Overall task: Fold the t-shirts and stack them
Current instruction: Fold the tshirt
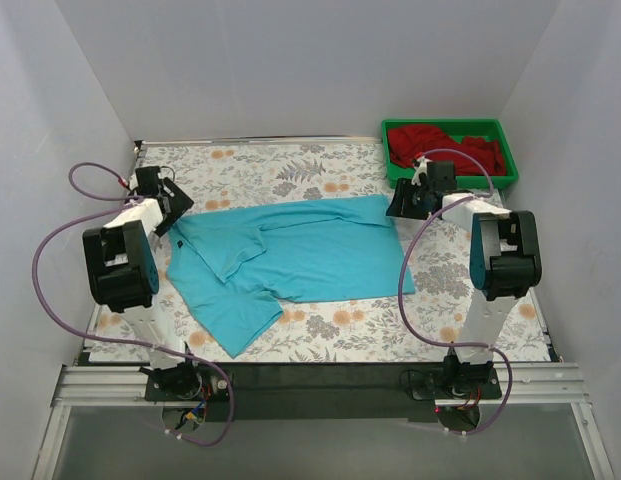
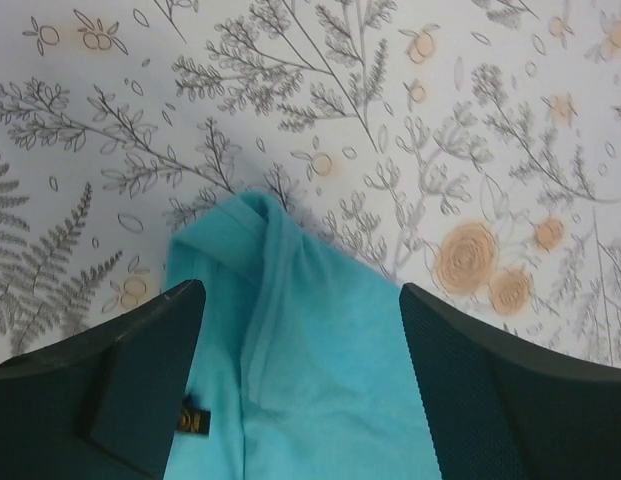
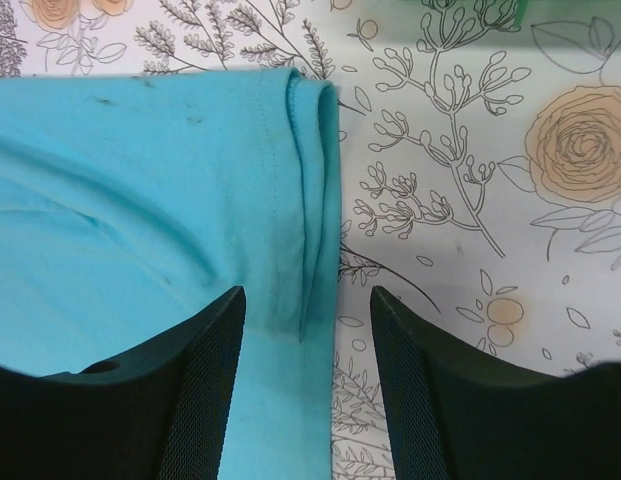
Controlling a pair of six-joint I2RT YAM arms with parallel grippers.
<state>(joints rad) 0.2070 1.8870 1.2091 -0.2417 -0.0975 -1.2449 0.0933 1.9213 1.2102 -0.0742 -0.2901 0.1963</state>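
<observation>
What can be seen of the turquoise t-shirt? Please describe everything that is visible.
The turquoise t-shirt is thin, soft cloth, plain, with a collar. It lies flat but crooked on the flowered table, partly folded over itself. The open left gripper stands over its far left corner, near a small dark label; the open right gripper stands over its stitched hem edge. Whether they touch it is unclear.

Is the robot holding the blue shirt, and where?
No, nothing is held. The left end effector and right end effector are both open over edges of the turquoise-blue cloth t-shirt.
</observation>
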